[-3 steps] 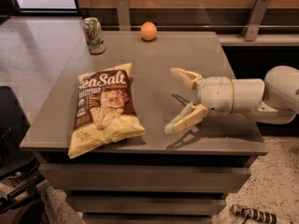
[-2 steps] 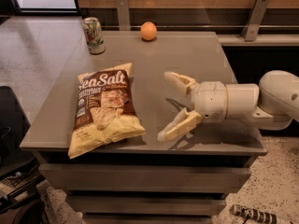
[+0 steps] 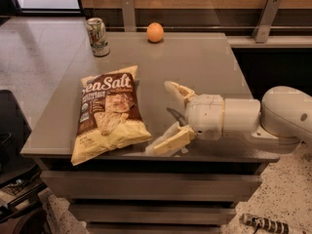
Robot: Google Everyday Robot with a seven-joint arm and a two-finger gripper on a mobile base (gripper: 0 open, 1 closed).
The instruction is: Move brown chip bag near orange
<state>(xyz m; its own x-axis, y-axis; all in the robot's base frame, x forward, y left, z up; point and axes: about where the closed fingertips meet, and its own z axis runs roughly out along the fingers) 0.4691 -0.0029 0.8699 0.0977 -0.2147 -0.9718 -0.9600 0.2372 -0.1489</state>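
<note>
Horizontal arm point(image 3: 239, 116), wide-spread gripper point(image 3: 160, 117) just beside brown chip bag point(image 3: 107, 113)

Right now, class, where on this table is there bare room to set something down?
Bare: the stretch between orange, the right edge of the table and the gripper; also between soda can, orange and brown chip bag. Crowded: the front, where the open gripper sits just right of the bag.

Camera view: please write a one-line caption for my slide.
Open end effector beside the chip bag on the table, orange and can at the far edge.
</note>
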